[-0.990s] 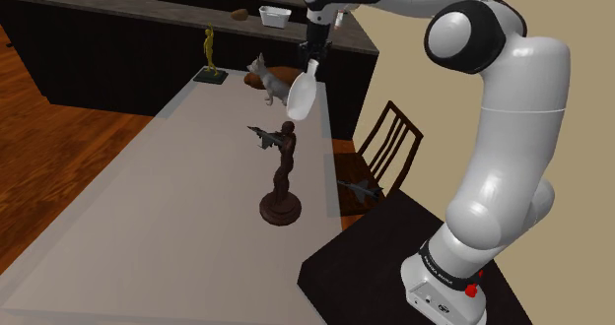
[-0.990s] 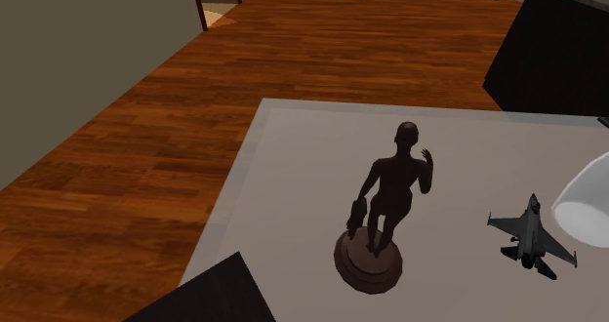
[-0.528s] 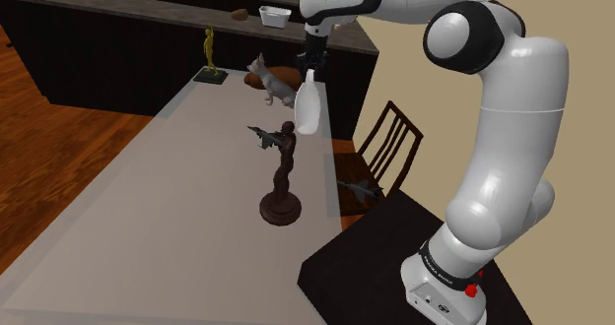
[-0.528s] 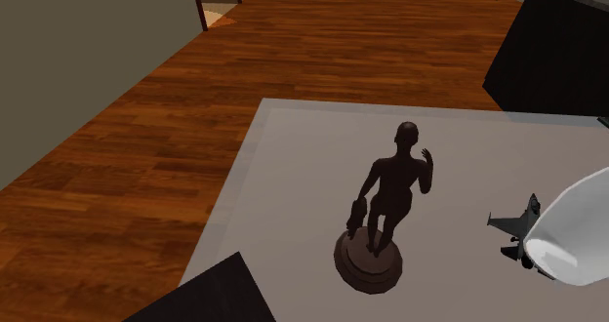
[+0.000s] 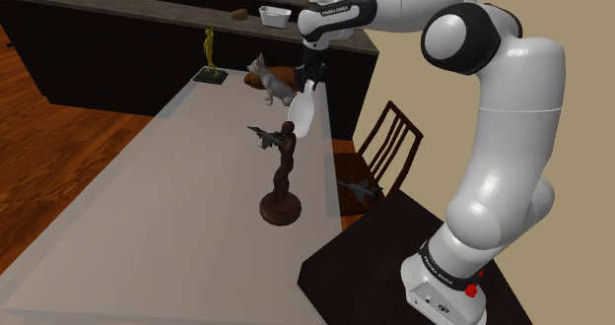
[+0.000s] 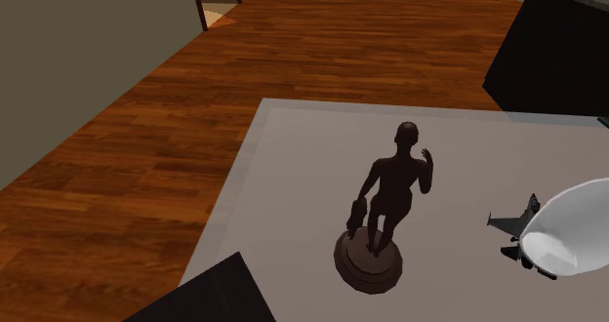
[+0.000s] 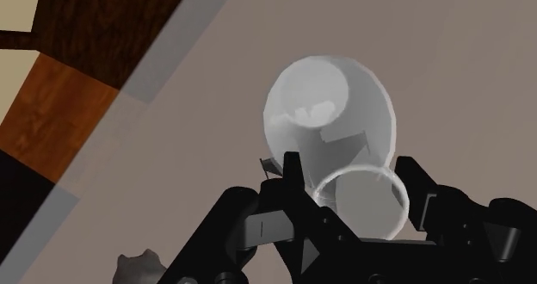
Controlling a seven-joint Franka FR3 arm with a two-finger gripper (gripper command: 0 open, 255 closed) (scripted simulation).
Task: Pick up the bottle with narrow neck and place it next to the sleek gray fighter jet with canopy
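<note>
A white, glassy bottle (image 5: 304, 111) with a narrow neck hangs above the grey table (image 5: 177, 205), with my gripper (image 5: 313, 80) shut on its neck. In the wrist view the fingers (image 7: 288, 177) clasp the neck rim and the round bottle (image 7: 327, 110) body points down at the table. The small grey fighter jet (image 5: 260, 133) lies on the table just beyond the brown statue, below and to the shoulder view's left of the bottle. In the second exterior view the bottle (image 6: 571, 237) covers most of the jet (image 6: 509, 222).
A tall brown human statue (image 5: 283, 175) on a round base stands close to the jet. A grey cat figure (image 5: 271, 80) and a gold figurine (image 5: 208, 52) stand at the table's far end. A black counter holds a white bowl (image 5: 274, 16). A wooden chair (image 5: 384, 141) stands beside the table.
The gripper has carried the bottle a little down. The bottle still hangs tilted and has come to cover the jet in the second exterior view.
</note>
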